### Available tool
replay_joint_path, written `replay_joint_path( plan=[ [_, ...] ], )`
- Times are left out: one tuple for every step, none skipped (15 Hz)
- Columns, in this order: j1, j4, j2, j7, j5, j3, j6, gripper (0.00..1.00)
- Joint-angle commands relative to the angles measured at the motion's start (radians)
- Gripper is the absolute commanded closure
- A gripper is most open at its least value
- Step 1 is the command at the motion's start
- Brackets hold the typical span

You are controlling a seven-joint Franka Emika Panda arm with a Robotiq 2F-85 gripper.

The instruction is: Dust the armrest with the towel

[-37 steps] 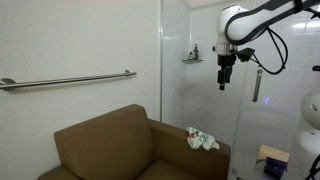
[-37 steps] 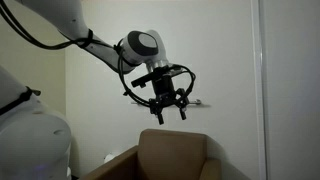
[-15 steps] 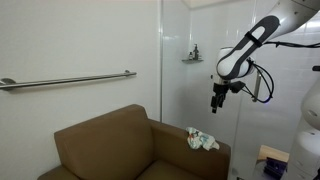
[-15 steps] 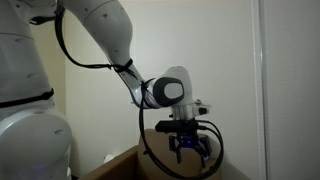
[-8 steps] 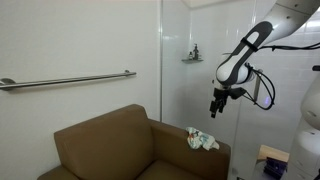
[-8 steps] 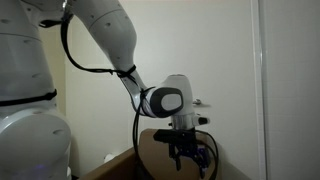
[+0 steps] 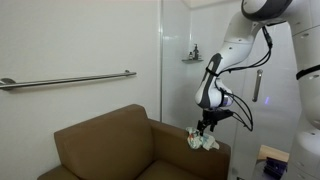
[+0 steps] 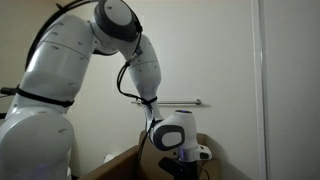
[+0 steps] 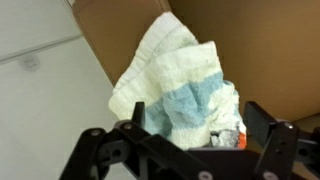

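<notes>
**Dusting not started, grasp pending**

My fingers (image 7: 203, 127) are wide open and holding nothing. I'm hanging right over the towel (image 7: 203, 141), pointing down. In the wrist view the towel sits bunched between my two open fingers, one on either side. I can't tell if I'm touching the cloth.

The towel lies crumpled on top of the armrest (image 7: 170, 134), at the end away from the backrest. The rest of the armrest top is bare.

Status as I read it:
- Approach to towel: about done.
- Grasp: not done.
- Wiping: none. The towel is in a heap, not spread or pressed flat.

Left to do: close on the cloth, get a firm pinch on the bunch, then drag it along the armrest top. That probably means going toward the backrest, where the bare stretch is. Risk: catching only a loose fold.
</notes>
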Motion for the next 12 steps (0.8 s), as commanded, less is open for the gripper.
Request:
replay_joint_path(
  plan=[
    [0.001, 0.222, 0.263, 0.048, -0.009, 0.005, -0.001, 0.0],
    [-0.054, 0.099, 0.12, 0.087, -0.087, 0.054, 0.01, 0.0],
    [-0.053, 0.139, 0.17, 0.101, -0.105, 0.054, 0.01, 0.0],
    [-0.06, 0.149, 0.185, 0.116, -0.122, 0.061, 0.009, 0.0],
    [-0.066, 0.147, 0.182, 0.12, -0.129, 0.066, 0.009, 0.0],
    [-0.07, 0.14, 0.171, 0.119, -0.131, 0.068, 0.008, 0.0],
    [-0.072, 0.137, 0.162, 0.118, -0.132, 0.068, 0.008, 0.0],
    [-0.078, 0.152, 0.173, 0.123, -0.142, 0.069, 0.002, 0.0],
    [-0.1, 0.184, 0.198, 0.126, -0.152, 0.085, -0.024, 0.0],
    [-0.11, 0.212, 0.223, 0.139, -0.162, 0.09, -0.046, 0.0],
    [-0.131, 0.247, 0.255, 0.135, -0.165, 0.106, -0.073, 0.0],
    [-0.147, 0.275, 0.289, 0.129, -0.166, 0.118, -0.091, 0.0]
  ],
)
